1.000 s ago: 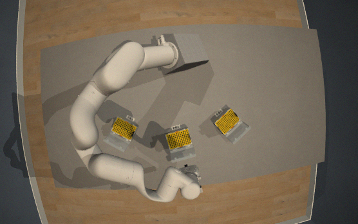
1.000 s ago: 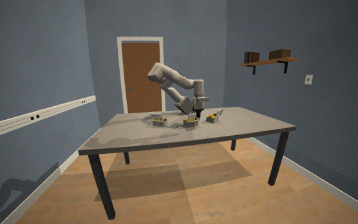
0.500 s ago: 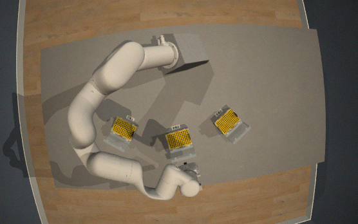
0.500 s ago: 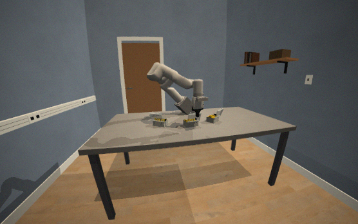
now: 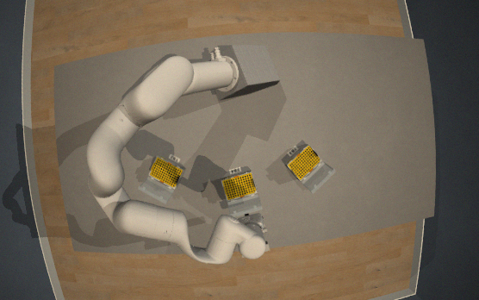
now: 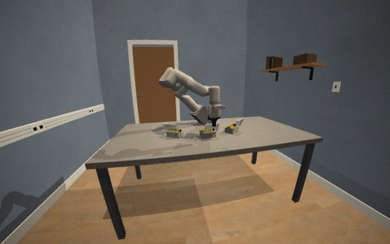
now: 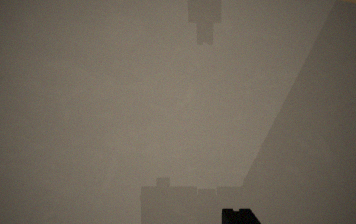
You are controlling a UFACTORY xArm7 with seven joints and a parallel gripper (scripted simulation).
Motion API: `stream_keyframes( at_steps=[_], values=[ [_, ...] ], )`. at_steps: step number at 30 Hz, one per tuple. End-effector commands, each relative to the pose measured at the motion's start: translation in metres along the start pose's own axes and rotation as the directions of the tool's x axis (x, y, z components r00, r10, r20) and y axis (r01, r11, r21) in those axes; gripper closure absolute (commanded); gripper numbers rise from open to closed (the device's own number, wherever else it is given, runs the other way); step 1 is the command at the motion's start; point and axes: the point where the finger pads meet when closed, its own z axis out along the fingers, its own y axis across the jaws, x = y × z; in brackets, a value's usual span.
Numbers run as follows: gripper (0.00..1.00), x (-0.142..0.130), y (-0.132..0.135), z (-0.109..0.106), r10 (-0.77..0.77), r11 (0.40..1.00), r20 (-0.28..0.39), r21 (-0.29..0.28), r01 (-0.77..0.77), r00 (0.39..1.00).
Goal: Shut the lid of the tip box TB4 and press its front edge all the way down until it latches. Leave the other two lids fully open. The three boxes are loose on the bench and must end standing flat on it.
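Note:
Three grey tip boxes with yellow tip racks stand on the bench with their lids open: a left box point(image 5: 165, 171), a middle box point(image 5: 239, 186) and a right box point(image 5: 304, 161). Their labels are too small to read, so I cannot tell which is TB4. The middle box's lid point(image 5: 244, 208) is swung open toward the bench's near edge. My gripper point(image 6: 214, 123) is shut and empty, pointing down just above and behind that lid. In the top view the wrist point(image 5: 251, 224) hides the fingers. In the wrist view only a dark fingertip point(image 7: 240, 216) and bare bench with shadows on it show.
The arm's base point(image 5: 250, 69) stands at the back of the bench, and the arm curves round the left box. The three boxes also show in the side view, the left one point(image 6: 174, 132), the middle one point(image 6: 207, 133) and the right one point(image 6: 231, 129). The bench edge lies close behind the wrist.

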Motion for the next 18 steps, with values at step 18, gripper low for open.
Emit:
stream_keyframes(
  at_steps=[18],
  values=[
    [1.00, -0.026, -0.001, -0.006, 0.000, 1.000, -0.005, 0.002, 0.000, 1.000]
  ],
)
